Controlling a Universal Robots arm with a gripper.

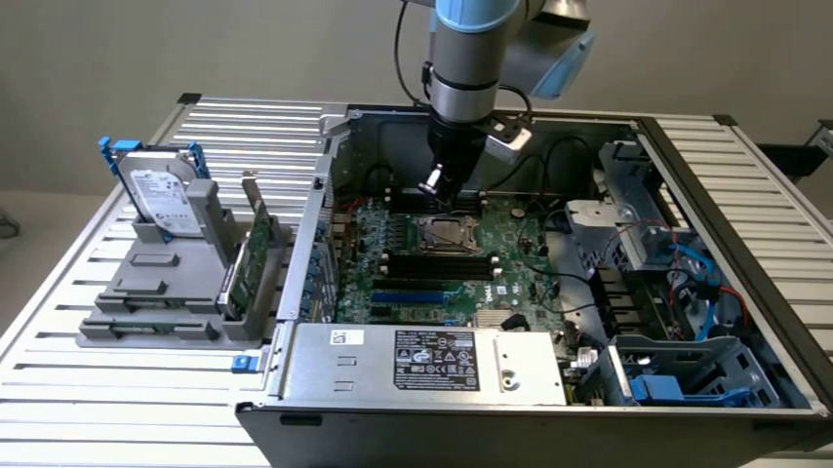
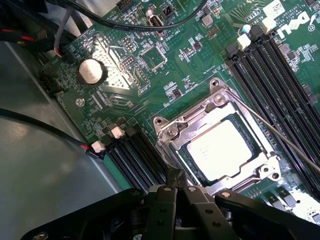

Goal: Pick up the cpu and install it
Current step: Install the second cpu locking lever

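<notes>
The cpu (image 2: 220,147) lies flat inside the motherboard socket (image 2: 170,131), its silvery top showing within the metal frame. My gripper (image 2: 176,179) is shut with nothing between its black fingers, and its tips hover just beside the socket's edge. In the exterior view the gripper (image 1: 434,183) hangs inside the open computer case, a little above and behind the socket (image 1: 446,235) on the green motherboard.
A thin socket lever (image 2: 280,135) runs along the socket's side. Black memory slots (image 1: 443,263) lie in front of the socket. Black cables (image 2: 125,22) cross the board. A hard drive (image 1: 163,200) stands in a grey holder at the exterior view's left. The power supply (image 1: 430,363) fills the case front.
</notes>
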